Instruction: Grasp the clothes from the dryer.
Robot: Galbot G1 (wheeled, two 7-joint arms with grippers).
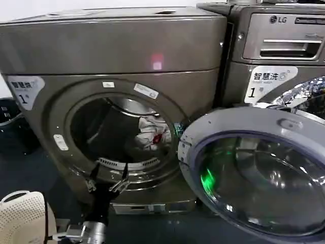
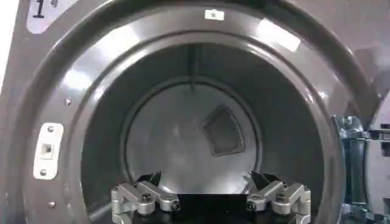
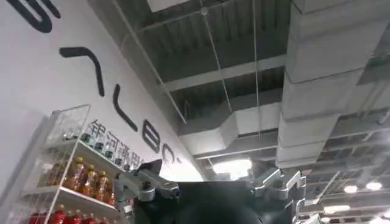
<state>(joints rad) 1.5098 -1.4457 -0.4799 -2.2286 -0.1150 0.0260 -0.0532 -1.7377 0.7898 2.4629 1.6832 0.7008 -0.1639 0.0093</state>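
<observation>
From the head camera, the dryer (image 1: pixel 114 101) stands on the left with its door (image 1: pixel 256 173) swung open to the right. 1 bundle of clothes (image 1: pixel 154 133) lies at the drum's right side, partly hidden by the porthole rim. The left gripper (image 1: pixel 108 175) reaches up at the porthole's near lower edge, fingers spread wide, apart from the clothes.

The left wrist camera looks past the left gripper (image 2: pixel 210 182) into the drum.

The right wrist camera has the right gripper (image 3: pixel 210 176) pointing up toward a ceiling (image 3: pixel 256 73), spread wide, holding nothing; 1 shelf of bottles (image 3: pixel 73 176) is cut off at the edge.
</observation>
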